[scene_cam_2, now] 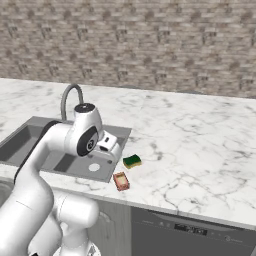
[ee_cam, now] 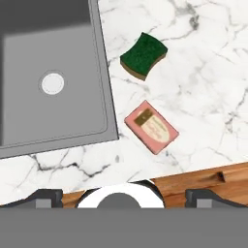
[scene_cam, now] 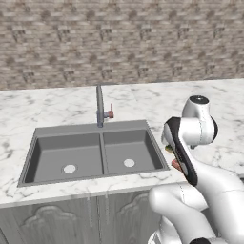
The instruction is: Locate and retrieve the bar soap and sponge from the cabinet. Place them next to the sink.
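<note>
The sponge, yellow with a dark green top, lies flat on the marble counter just right of the sink. The reddish-brown bar soap lies flat a little nearer the counter's front edge, apart from the sponge. In the right base view the sponge and the soap sit beside the sink's right rim. My gripper hangs open above them with nothing between its fingers, the two dark tips far apart. The cabinet is in view below the sink.
The steel faucet with its small red handle stands behind the double basin. A brick wall backs the marble counter. Carved grey base cabinets and a dishwasher front run below the counter's edge.
</note>
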